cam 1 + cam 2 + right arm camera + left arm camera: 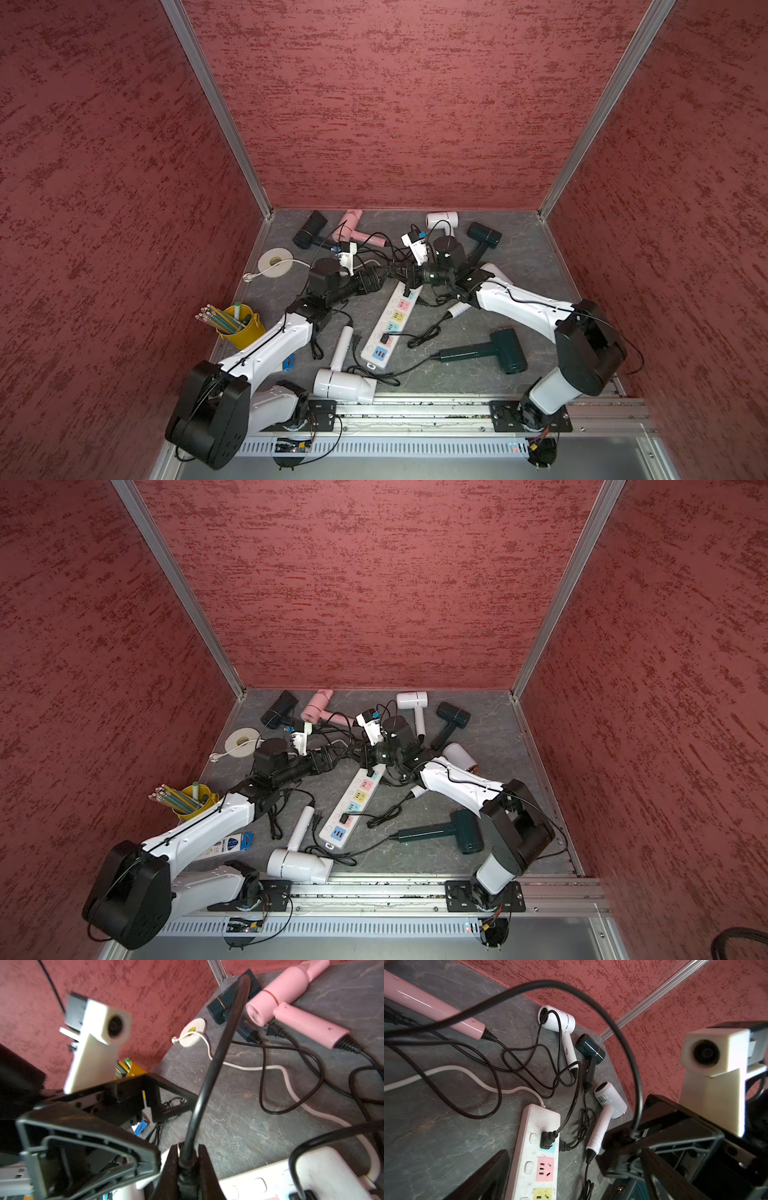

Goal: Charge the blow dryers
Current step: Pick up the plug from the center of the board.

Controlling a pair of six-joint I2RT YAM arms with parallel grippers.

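Now: grey tabletop (532, 257) carries blow dryers (340, 384). Black, pink dryer (353, 226), white and navy lie along back edge. Dark green dryer (494, 351) lies right front, big white one at front edge. Power strip (395, 316) sits mid-table. Left gripper (376, 279) spread wide, empty. Right gripper (188, 1153) pinched onto black cord (216, 1059) at plug end.

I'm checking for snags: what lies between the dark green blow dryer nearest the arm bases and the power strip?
A bunched black cord lies between the dark green blow dryer and the power strip, seen in both top views.
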